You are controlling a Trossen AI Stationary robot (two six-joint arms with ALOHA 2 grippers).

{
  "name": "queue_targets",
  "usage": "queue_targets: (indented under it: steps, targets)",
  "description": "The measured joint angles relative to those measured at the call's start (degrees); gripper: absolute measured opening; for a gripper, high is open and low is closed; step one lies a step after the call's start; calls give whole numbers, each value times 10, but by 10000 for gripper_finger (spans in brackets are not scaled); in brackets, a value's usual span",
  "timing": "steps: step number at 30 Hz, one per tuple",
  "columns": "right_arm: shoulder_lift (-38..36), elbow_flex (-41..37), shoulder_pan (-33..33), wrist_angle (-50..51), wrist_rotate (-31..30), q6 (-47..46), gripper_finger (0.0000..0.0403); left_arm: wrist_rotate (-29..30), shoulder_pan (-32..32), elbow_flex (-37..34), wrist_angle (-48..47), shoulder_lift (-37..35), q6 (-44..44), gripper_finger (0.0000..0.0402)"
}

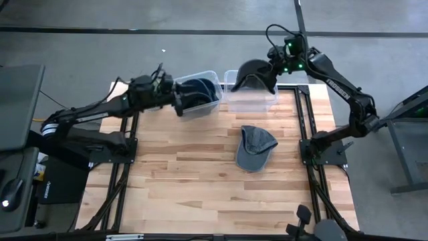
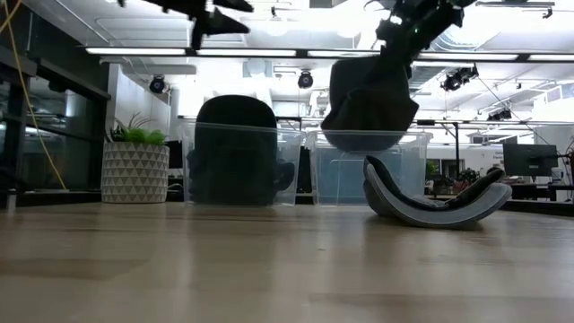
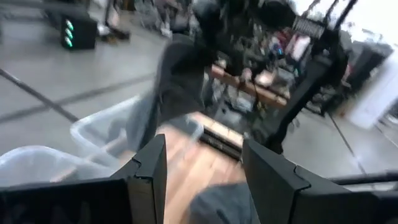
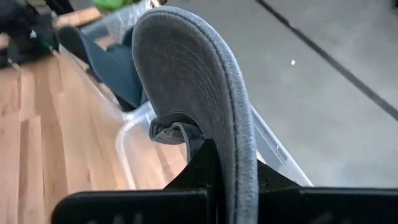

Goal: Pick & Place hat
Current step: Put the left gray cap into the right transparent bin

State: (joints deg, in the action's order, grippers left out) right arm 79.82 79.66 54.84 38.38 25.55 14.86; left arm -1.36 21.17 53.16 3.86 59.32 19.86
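The right claw (image 1: 269, 73), clamped on a dark hat (image 1: 253, 72), hangs over the clear bin (image 1: 234, 102) at twelve o'clock. Lower it squarely inside before letting go. The left claw (image 1: 179, 106) stands half-open and empty at ten o'clock.

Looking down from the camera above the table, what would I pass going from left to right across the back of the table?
Left gripper → bin with a dark blue hat → clear bin with the dark hat hanging over it → right gripper holding that hat.
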Motion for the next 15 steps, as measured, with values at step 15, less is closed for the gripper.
queue_targets:
  steps: [15]
  targets:
    - [88,0,4,-5,18,61,5,135,-89,-133,85,-153,36,156]
